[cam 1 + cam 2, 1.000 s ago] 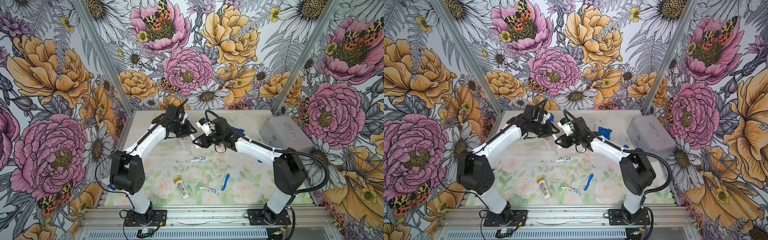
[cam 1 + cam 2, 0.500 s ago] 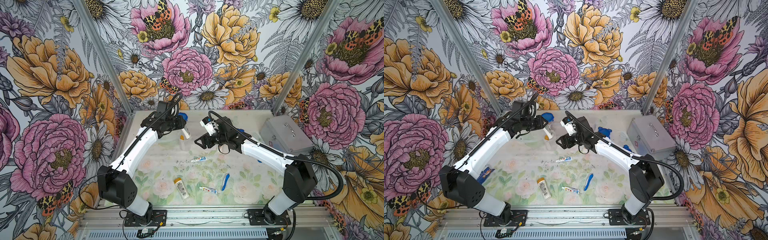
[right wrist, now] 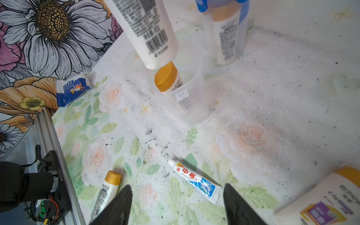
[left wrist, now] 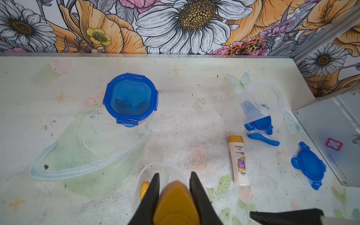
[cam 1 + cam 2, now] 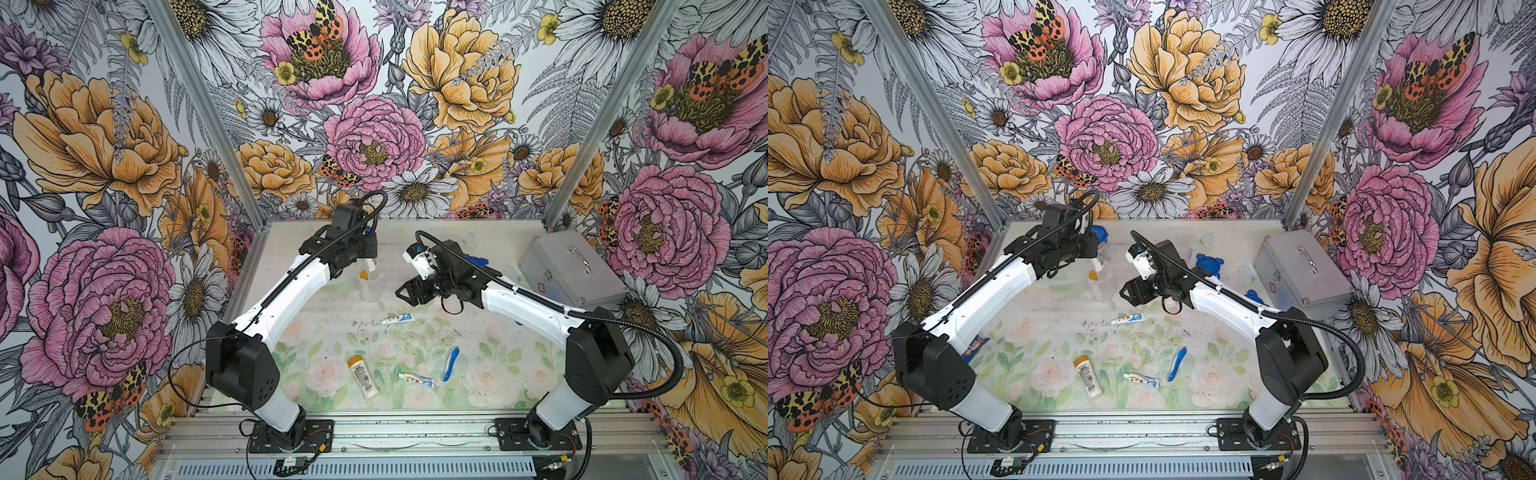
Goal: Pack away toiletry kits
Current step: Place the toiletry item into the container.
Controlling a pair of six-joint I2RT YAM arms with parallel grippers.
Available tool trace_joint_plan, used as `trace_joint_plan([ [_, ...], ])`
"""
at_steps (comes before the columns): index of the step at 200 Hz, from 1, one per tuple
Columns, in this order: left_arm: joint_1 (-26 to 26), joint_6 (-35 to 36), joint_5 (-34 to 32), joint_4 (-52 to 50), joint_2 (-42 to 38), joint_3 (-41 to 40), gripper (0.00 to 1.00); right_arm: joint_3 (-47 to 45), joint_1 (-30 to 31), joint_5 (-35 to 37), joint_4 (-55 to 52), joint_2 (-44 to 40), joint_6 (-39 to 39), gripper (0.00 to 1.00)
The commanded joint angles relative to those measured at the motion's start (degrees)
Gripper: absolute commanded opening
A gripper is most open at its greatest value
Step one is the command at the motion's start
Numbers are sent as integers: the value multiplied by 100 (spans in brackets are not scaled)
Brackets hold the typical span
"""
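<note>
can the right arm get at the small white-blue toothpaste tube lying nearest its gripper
Probably yes: the right gripper is open and pointed at the small white-blue toothpaste tube, which lies flat, close by, with nothing over it or between them.

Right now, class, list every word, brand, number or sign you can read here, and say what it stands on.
"REPAND": on the white orange-capped plastic bottle lying flat.
"中華": on the white-blue toothpaste tube.
Red cross outline: on the silver metal case.
Barcode and print on the raised white plastic bottle: too small to read.
Print on the blue-white soft packet: too blurred.
</note>
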Motion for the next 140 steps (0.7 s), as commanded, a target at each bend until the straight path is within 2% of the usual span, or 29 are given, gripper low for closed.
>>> trace_joint_plan([
  [1, -188, 249, -400, 375, 176, -117, 7, 88, -59, 216, -265, 240, -145, 72],
  [24, -315, 285, -570, 465, 290, -161, 7, 130, -52, 105, -283, 368, -211, 72],
  [58, -382, 274, -636, 531, 423, -252, 8, 278, -44, -502, -297, 732, -355, 73],
  [90, -338, 112, -505, 591, 462, -469, 10, 433, 9, -580, -329, 1033, -440, 77],
  [140, -318, -25, -460, 702, 484, -700, 22, 677, 107, -447, -327, 1573, -720, 78],
])
